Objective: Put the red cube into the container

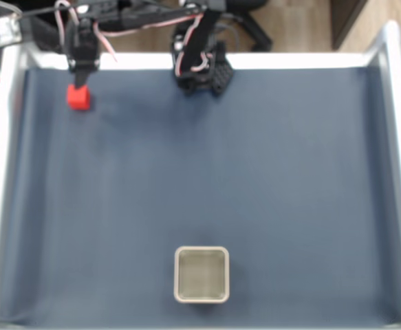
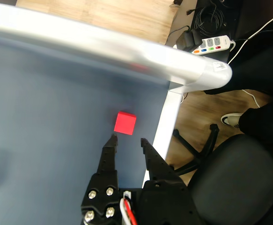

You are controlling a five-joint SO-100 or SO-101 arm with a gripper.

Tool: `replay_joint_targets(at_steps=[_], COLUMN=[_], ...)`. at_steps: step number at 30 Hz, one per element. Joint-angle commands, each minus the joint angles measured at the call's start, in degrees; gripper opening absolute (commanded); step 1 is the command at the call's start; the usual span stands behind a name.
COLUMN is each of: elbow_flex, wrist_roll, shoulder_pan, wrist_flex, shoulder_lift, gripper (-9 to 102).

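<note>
I see dark blue worktop, white-railed; red cube far-left corner, container near edge, well apart.

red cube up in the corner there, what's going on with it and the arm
The arm is reaching for the red cube, which sits on the dark blue mat near the top-left corner in the fixed view, close to the white rim. In the wrist view the tool is open and poised just short of the cube, not touching it. The container sits by itself near the bottom edge of the mat in the fixed view, far from the cube. So the cube has not been picked up yet.
</note>
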State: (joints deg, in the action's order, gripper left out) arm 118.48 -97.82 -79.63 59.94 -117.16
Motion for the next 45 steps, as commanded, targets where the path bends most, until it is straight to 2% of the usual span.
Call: replay_joint_targets(at_steps=[1, 8, 12, 18, 28, 45], elbow_flex=[-2.7, 1.2, 4.4, 11.3, 14.2, 14.3], wrist_roll=[0.3, 3.4, 1.8, 1.7, 3.7, 4.8], shoulder_pan=[-0.4, 0.2, -0.4, -0.6, -0.6, -0.1], wrist_flex=[-3.1, -11.2, -13.4, -23.8, -31.5, -34.5], shoulder_lift=[1.5, 4.1, 4.1, 5.0, 9.8, 12.0], gripper=[21, 31, 32, 33, 32, 24])
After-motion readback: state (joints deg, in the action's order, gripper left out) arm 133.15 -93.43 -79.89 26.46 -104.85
